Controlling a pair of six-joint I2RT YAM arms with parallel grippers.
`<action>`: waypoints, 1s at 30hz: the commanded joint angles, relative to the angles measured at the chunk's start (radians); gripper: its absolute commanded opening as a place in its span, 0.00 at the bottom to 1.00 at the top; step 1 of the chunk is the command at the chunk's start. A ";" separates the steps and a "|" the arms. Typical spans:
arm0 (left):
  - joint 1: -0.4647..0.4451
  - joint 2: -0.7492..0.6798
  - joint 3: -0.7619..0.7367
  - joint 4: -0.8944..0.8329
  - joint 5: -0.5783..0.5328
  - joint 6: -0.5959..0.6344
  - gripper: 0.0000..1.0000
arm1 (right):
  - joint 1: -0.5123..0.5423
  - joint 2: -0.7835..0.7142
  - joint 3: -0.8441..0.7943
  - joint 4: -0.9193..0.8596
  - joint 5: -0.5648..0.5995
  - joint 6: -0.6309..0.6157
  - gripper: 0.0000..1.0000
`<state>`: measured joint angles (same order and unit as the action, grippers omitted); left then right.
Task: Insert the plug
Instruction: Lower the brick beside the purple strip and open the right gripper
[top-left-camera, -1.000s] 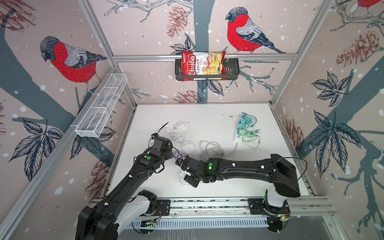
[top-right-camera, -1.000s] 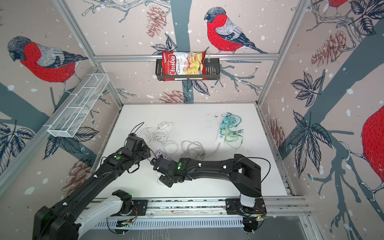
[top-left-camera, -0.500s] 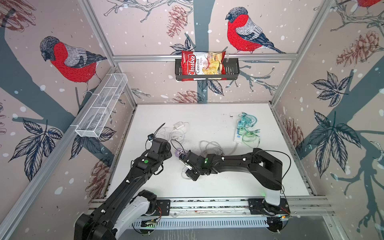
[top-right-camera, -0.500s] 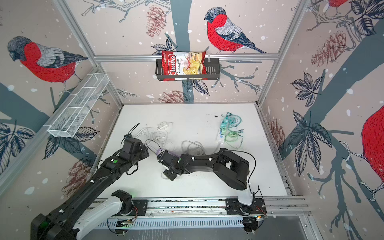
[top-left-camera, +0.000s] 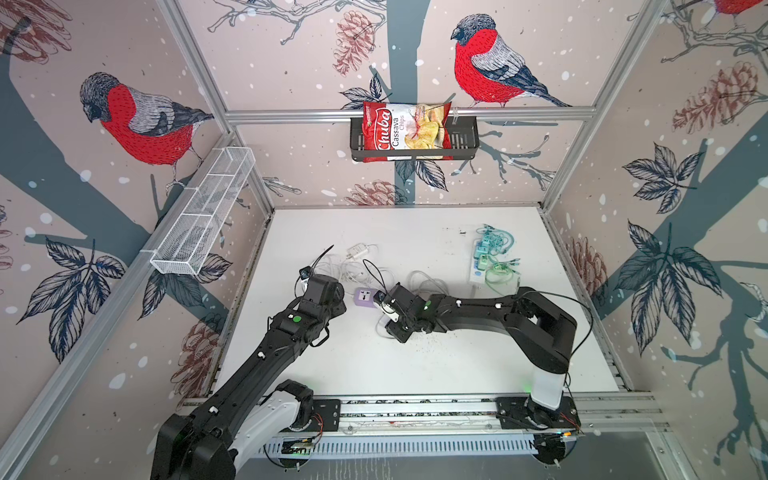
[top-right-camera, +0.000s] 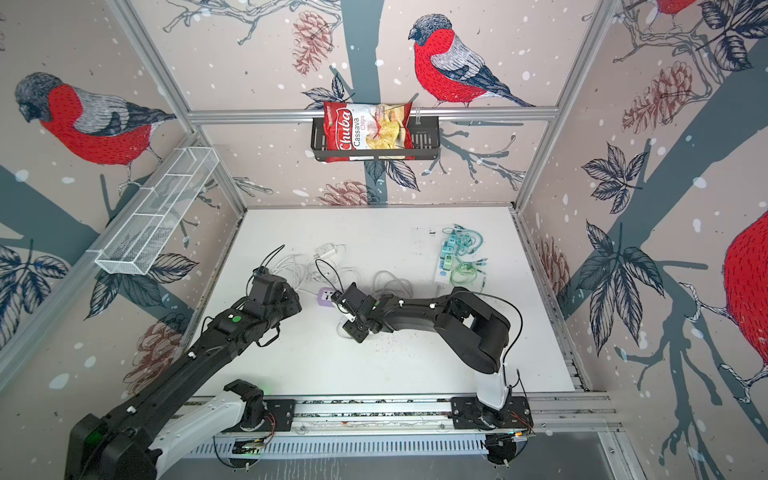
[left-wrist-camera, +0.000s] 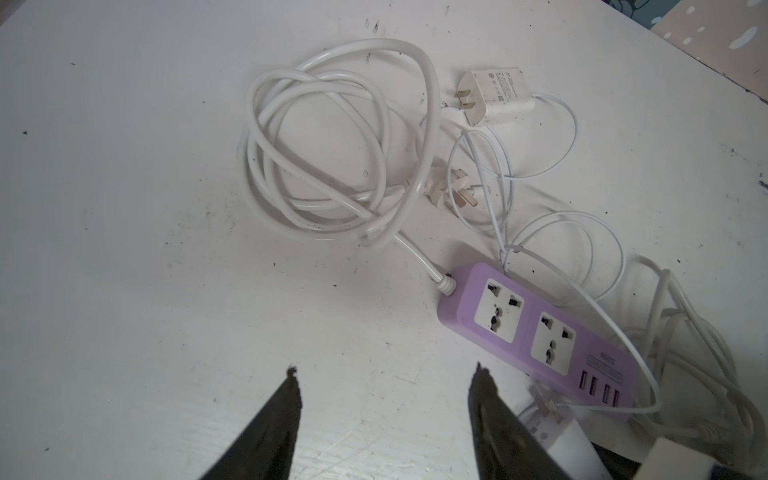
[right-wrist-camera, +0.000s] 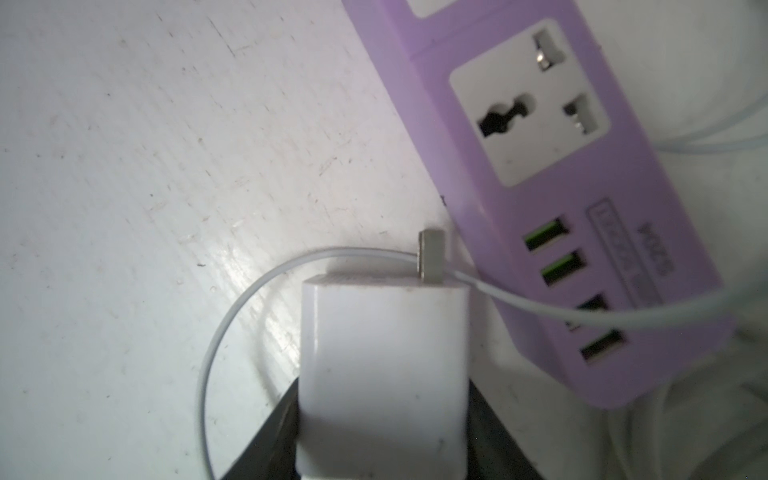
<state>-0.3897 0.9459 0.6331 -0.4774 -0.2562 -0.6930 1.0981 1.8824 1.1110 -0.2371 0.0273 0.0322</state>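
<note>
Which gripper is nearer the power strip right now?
Right. The right gripper, shut on the charger, is beside the strip by its USB ports; the left gripper hangs open, a clear gap off it.

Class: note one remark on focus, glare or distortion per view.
Right wrist view: the white charger is soft, glare streaks the table beside it. Left wrist view: the purple power strip is sharp, the left tool dark. Both top views: even light, frame posts splay outward.

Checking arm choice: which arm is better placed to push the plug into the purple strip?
Right. The right claw grips the white charger, its prongs close beside the purple power strip; the left claw hangs open, empty.
</note>
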 joint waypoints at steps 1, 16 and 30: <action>0.002 0.010 0.002 0.022 0.063 0.044 0.64 | 0.021 -0.010 -0.028 -0.093 -0.026 -0.032 0.26; -0.057 0.057 -0.026 0.084 0.227 0.096 0.63 | 0.028 -0.151 -0.104 -0.052 -0.091 -0.014 0.64; -0.192 0.194 0.106 -0.029 0.146 0.225 0.61 | 0.005 -0.326 -0.198 -0.016 -0.149 0.046 0.63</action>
<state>-0.5728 1.1431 0.7193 -0.4740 -0.0837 -0.5213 1.1114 1.5909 0.9222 -0.2707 -0.1154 0.0372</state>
